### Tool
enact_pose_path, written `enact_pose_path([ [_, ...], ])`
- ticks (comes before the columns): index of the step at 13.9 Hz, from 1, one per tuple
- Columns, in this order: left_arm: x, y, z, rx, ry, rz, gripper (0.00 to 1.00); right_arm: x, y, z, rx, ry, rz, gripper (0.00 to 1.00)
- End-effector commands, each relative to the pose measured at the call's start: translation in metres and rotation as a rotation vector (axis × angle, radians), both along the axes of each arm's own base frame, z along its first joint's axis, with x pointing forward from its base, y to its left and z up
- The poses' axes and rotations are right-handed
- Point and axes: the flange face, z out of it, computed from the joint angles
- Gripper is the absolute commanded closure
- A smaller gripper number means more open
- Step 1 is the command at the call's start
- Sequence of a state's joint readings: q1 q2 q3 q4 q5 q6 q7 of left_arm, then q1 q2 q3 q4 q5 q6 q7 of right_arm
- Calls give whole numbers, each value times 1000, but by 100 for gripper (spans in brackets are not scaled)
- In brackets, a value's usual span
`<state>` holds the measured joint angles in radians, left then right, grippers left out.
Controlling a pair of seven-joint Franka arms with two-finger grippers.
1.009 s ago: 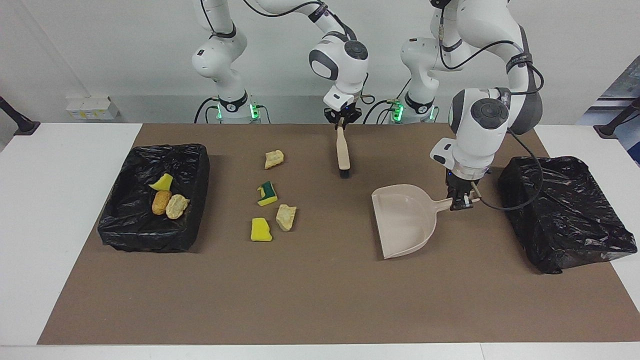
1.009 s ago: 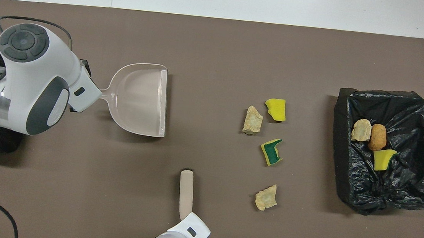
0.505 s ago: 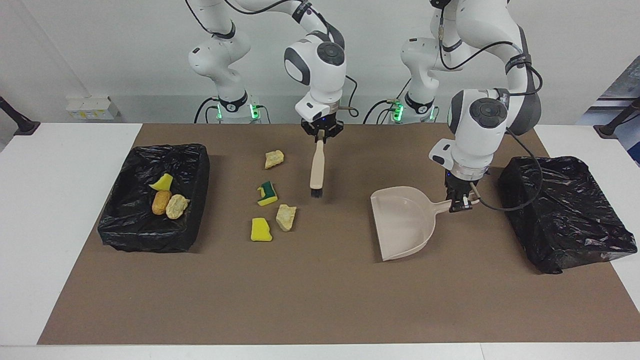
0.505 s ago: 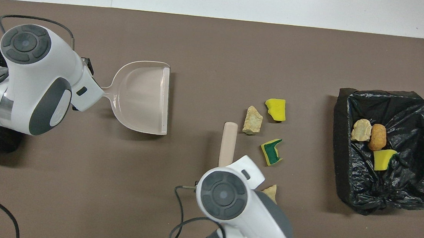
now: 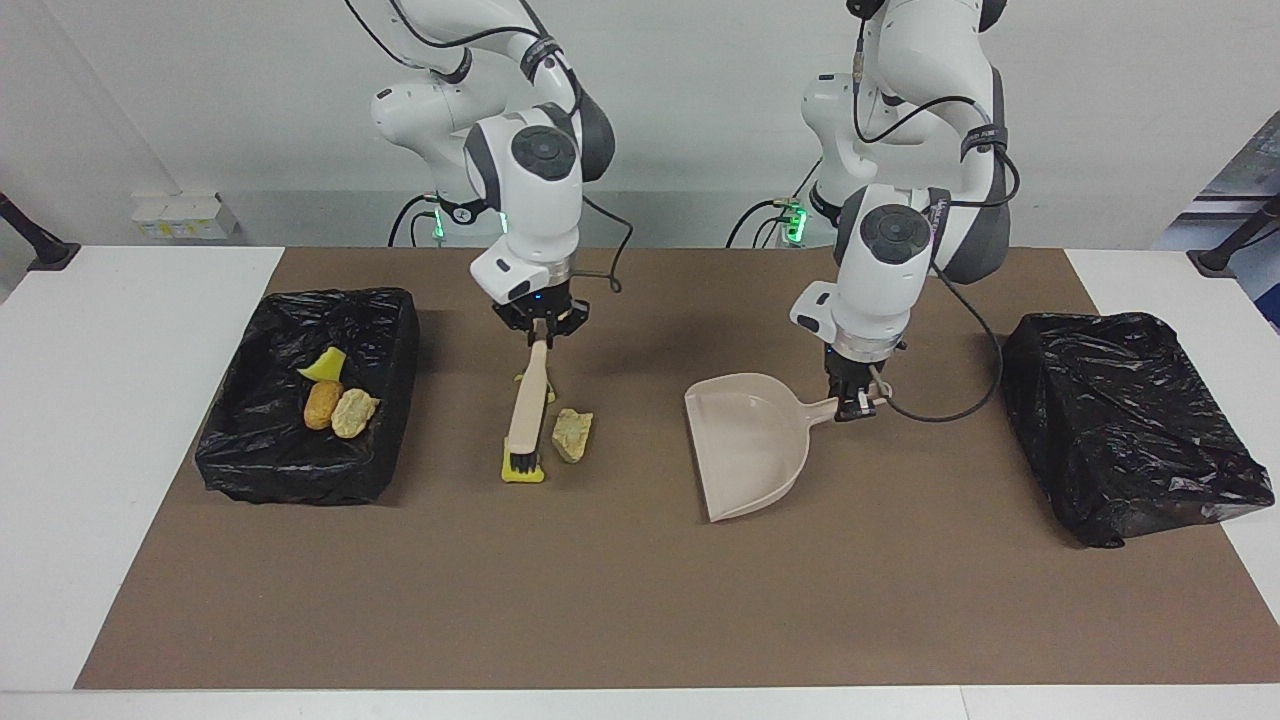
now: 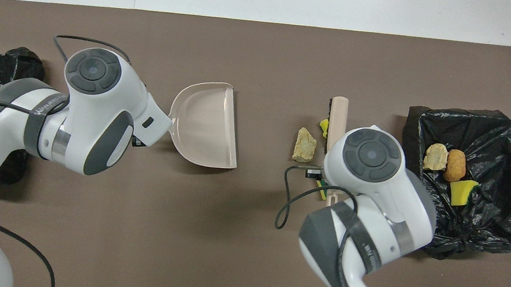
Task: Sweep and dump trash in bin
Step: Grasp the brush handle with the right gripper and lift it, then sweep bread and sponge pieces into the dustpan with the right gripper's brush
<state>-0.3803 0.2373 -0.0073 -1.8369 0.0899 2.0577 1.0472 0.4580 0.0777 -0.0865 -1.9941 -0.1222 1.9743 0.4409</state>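
Brush over the loose trash, dustpan held alongside.

The right gripper (image 5: 541, 332) pinched the brush (image 5: 526, 420), its bristles at a yellow sponge bit (image 5: 522, 474) beside a beige foam lump (image 5: 572, 434). The left gripper (image 5: 857, 404) was clamped on the dustpan (image 5: 745, 445) handle. Three pieces lay in the black-lined bin (image 5: 310, 395) at the right arm's end; another lined bin (image 5: 1130, 430) sat at the left arm's end.

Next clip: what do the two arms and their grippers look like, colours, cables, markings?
Both arms are glossy white with dark grey joint bands and round grey end caps. A black cable loops off each wrist. The left gripper and right gripper are small and black. Green lights glow at both bases.
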Motion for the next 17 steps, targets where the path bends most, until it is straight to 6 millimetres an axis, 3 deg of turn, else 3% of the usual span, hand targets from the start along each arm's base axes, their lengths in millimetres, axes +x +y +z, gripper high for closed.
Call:
enact_pose_path([
  [1,-4,-24,-6,-44,12,56,100,6,-54,-15,-19,65,138,100],
  [3,-11,-41,-9,-56,21,96,100,-5,-81,-25,-13,108,166,100],
  [6,-25,-64,-25,-50,34,103,100,-22,-76,-29,-2,135,177,100],
  [9,-33,-63,-29,-39,51,128,100,-29,-55,-47,23,151,143,100],
  [12,-46,-71,-33,-27,59,105,100,-20,-28,-67,89,134,87,100],
  [17,-68,-92,-33,26,22,19,100,2,20,-77,196,143,-36,100],
])
